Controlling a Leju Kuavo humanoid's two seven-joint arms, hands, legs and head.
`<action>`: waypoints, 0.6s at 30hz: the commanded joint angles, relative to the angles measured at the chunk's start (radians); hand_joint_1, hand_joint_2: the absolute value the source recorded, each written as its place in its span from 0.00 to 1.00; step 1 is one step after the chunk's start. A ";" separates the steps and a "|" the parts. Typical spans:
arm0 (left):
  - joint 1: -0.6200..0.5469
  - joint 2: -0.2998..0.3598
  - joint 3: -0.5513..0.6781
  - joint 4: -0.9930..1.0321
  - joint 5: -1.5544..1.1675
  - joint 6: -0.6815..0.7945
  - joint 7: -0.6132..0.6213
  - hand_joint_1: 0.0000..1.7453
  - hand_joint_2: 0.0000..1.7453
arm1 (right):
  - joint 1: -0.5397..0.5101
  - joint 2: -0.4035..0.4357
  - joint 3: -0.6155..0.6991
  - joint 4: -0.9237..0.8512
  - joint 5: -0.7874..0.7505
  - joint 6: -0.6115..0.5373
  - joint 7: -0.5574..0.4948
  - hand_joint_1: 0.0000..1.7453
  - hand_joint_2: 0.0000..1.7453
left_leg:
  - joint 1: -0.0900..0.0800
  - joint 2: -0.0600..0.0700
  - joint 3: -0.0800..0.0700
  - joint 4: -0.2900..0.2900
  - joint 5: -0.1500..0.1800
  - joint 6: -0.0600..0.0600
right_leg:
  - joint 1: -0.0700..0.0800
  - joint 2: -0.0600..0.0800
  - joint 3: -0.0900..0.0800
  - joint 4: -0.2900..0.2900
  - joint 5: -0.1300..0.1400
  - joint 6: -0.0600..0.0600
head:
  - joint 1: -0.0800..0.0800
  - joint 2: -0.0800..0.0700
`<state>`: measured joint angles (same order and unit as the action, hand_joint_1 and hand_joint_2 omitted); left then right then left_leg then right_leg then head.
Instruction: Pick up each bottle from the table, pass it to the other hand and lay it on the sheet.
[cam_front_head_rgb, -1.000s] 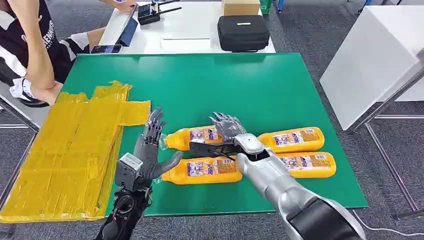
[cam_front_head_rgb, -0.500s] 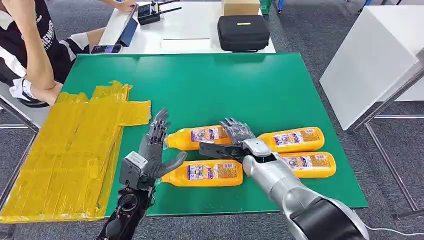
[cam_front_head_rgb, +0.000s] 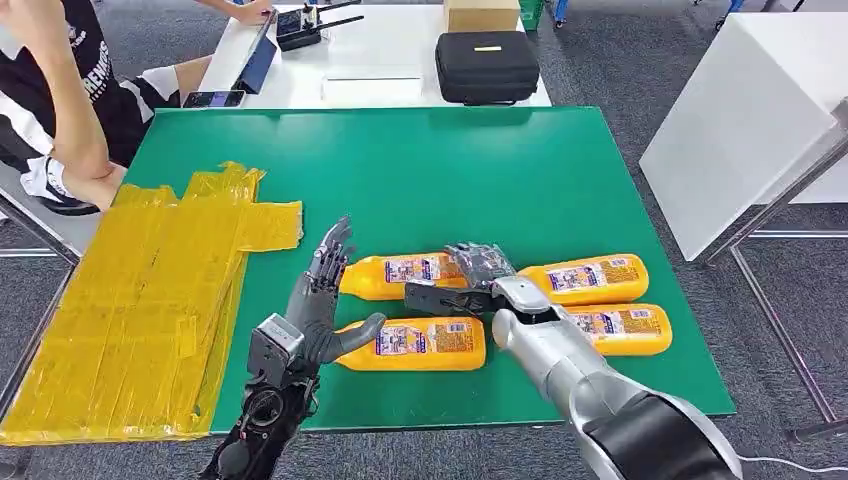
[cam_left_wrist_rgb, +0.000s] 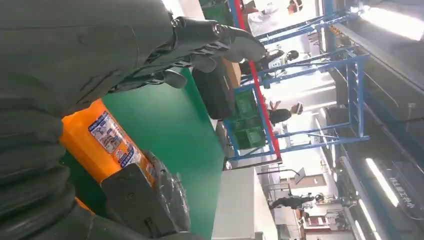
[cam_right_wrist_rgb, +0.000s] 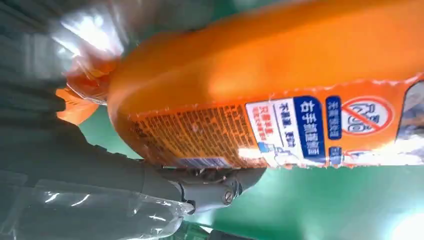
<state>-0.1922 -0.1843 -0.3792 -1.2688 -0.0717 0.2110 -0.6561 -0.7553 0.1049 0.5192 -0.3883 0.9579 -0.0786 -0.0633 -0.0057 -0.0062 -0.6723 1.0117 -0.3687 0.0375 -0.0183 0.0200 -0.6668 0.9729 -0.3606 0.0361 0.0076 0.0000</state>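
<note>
Four orange plastic bottles lie on their sides on the green matte surface (cam_front_head_rgb: 520, 170), each smooth-sided, tapering to a neck, with a printed label. The far-left bottle (cam_front_head_rgb: 395, 276) sits under the right hand (cam_front_head_rgb: 470, 280), whose dark fingers (cam_front_head_rgb: 482, 262) are wrapped over its body and whose thumb is pressed beneath it; the right wrist view shows its glossy, rounded base (cam_right_wrist_rgb: 260, 85) close up. The near-left bottle (cam_front_head_rgb: 420, 343) lies just beside the left hand (cam_front_head_rgb: 315, 310), which is upright with its fingers apart and holds nothing. Two more bottles (cam_front_head_rgb: 585, 278) (cam_front_head_rgb: 615, 329) lie to the right. The crinkled yellow sheet (cam_front_head_rgb: 150, 300) covers the surface's left side. Beyond it stands a white desk bearing a black zip case (cam_front_head_rgb: 487, 65), and a seated person (cam_front_head_rgb: 60, 100) is at the left.
</note>
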 joint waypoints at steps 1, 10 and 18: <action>0.002 0.020 -0.012 0.005 -0.004 0.012 0.004 0.00 1.00 | 0.029 -0.008 -0.068 0.036 -0.003 -0.151 -0.001 1.00 1.00 | 0.001 -0.002 0.007 0.000 -0.003 -0.003 | 0.001 -0.004 0.007 0.000 -0.003 -0.002 | 0.000 0.000; 0.004 0.021 -0.012 0.004 -0.004 0.012 0.004 0.00 1.00 | 0.025 -0.007 -0.068 0.035 -0.003 -0.148 -0.001 1.00 1.00 | 0.000 -0.001 0.004 0.000 -0.002 -0.002 | 0.001 -0.002 0.004 0.000 -0.002 -0.001 | 0.000 0.000; 0.030 0.018 0.004 -0.029 -0.020 0.030 0.011 0.00 1.00 | 0.057 0.000 -0.184 -0.054 -0.073 -0.376 -0.091 1.00 1.00 | 0.001 -0.001 0.004 0.000 -0.002 -0.002 | 0.001 -0.002 0.004 0.000 -0.002 -0.001 | 0.000 0.000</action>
<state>-0.1776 -0.1839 -0.3792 -1.2795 -0.0786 0.2236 -0.6565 -0.7203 0.1038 0.4669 -0.3876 0.9537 -0.2441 -0.0644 -0.0058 -0.0065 -0.6728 1.0117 -0.3687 0.0375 -0.0183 0.0199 -0.6670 0.9729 -0.3606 0.0362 0.0076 0.0000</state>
